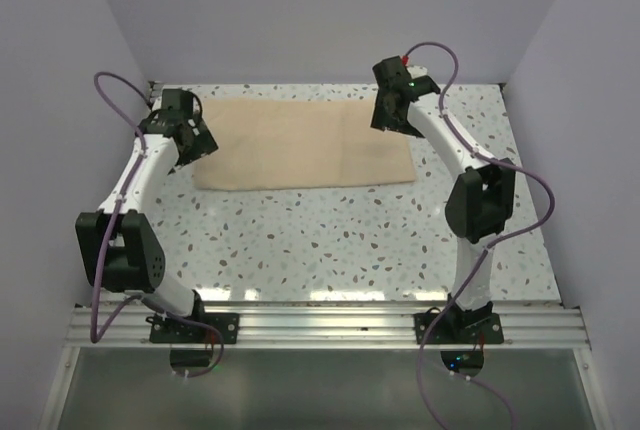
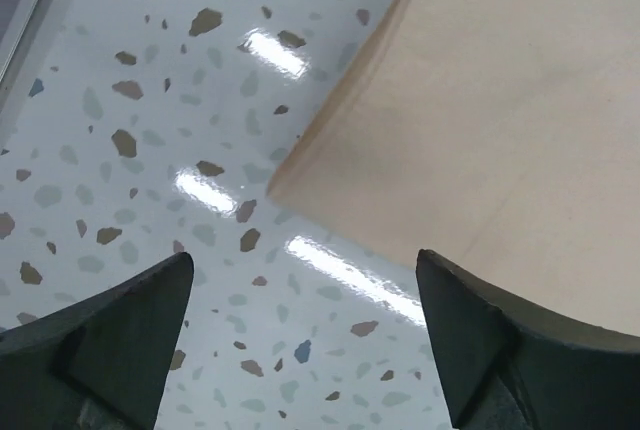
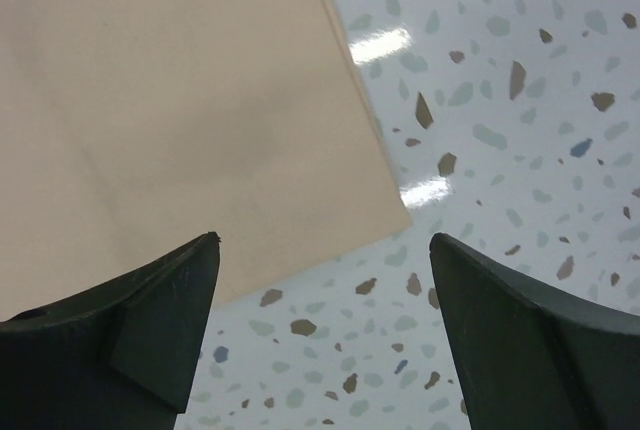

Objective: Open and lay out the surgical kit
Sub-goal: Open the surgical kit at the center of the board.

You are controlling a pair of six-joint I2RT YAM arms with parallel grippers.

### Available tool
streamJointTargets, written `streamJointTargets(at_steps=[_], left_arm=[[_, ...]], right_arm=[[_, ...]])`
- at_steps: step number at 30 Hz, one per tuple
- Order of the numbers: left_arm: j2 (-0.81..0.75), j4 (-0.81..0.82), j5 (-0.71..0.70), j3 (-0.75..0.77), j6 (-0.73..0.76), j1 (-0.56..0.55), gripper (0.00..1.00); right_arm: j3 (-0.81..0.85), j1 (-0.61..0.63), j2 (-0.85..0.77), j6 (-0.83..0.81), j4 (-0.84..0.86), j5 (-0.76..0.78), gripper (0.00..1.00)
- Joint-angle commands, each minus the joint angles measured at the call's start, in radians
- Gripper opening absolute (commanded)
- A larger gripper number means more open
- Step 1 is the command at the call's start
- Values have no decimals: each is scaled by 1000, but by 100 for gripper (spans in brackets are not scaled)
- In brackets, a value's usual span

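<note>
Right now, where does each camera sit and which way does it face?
Top: above and behind the arms, looking down on the table and wrap; both arms show whole.
Left wrist: behind the left gripper, facing down at a wrap corner; its open fingers show.
Right wrist: behind the right gripper, same, another corner.
Shared: all three see the wrap on the table.

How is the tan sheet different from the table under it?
The sheet is plain tan; the table is pale with dark speckles. The sheet looks dull, while the table is shiny and shows glints of light. The sheet covers only the far part of the table, which is much bigger. Both look flat.
</note>
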Motion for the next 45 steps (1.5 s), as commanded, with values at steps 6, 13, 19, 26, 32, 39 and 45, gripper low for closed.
streamJointTargets(at_steps=[6,13,19,26,32,39,45], left_arm=[[-48,-9,134,-197,-28,34,100],[-137,-55,191,-244,-27,33,100],[-280,-72,237,-306,-48,23,100],[-346,-132,185,-315,-58,22,100],[-414,-147,170,-349,-67,22,100],[-461,-198,132,-363,-59,22,100],[-487,-221,106,-364,-45,22,100]], right_arm=[[332,-37,192,-48,132,-112,92],[515,-104,392,-48,296,-148,93],[622,-159,554,-3,448,-179,84],[705,-173,705,-28,543,-164,77],[725,-173,769,-37,565,-161,69],[713,-173,791,-49,566,-136,60],[694,-173,792,-31,557,-136,32]])
